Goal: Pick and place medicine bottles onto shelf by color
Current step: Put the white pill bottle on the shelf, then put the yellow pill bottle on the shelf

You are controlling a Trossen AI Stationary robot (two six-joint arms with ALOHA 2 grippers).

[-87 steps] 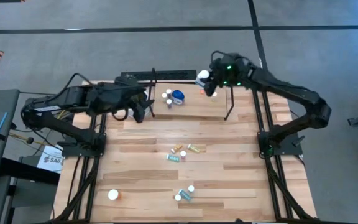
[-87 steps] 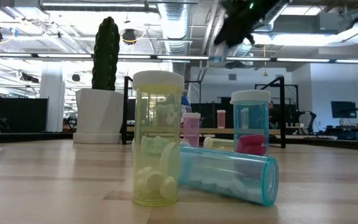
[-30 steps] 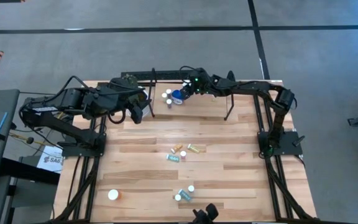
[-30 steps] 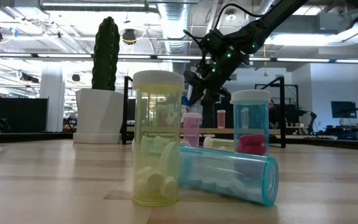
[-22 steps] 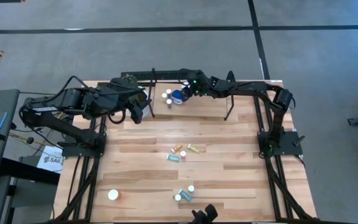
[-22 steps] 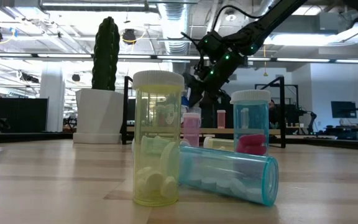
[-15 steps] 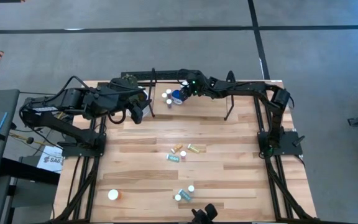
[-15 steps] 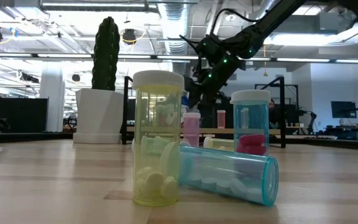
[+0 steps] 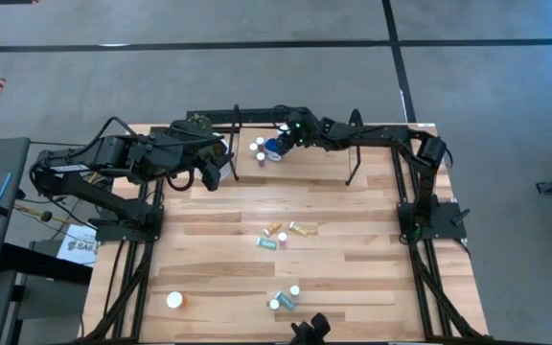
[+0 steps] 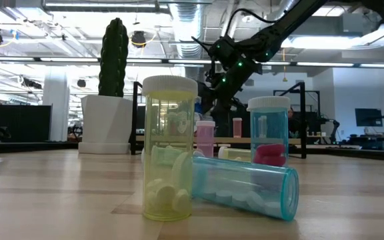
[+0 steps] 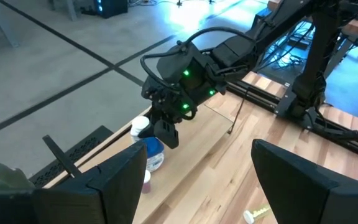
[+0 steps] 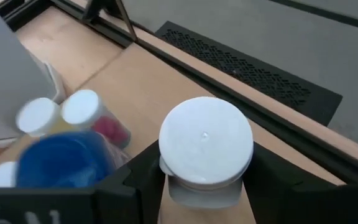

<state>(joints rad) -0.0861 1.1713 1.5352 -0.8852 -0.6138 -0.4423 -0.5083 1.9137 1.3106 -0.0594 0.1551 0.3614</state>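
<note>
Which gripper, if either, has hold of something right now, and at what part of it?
The right gripper, over the shelf, has its fingers either side of a white-capped bottle, just under the cap. The left gripper holds nothing.

White-capped bottle (image 12: 205,149) upright on shelf (image 12: 135,81).

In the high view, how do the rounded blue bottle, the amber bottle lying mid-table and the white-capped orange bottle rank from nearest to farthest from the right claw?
1. The rounded blue bottle, on the shelf just beside the right claw.
2. The amber bottle lying mid-table, among the middle group.
3. The white-capped orange bottle, near the table's front left corner.
</note>
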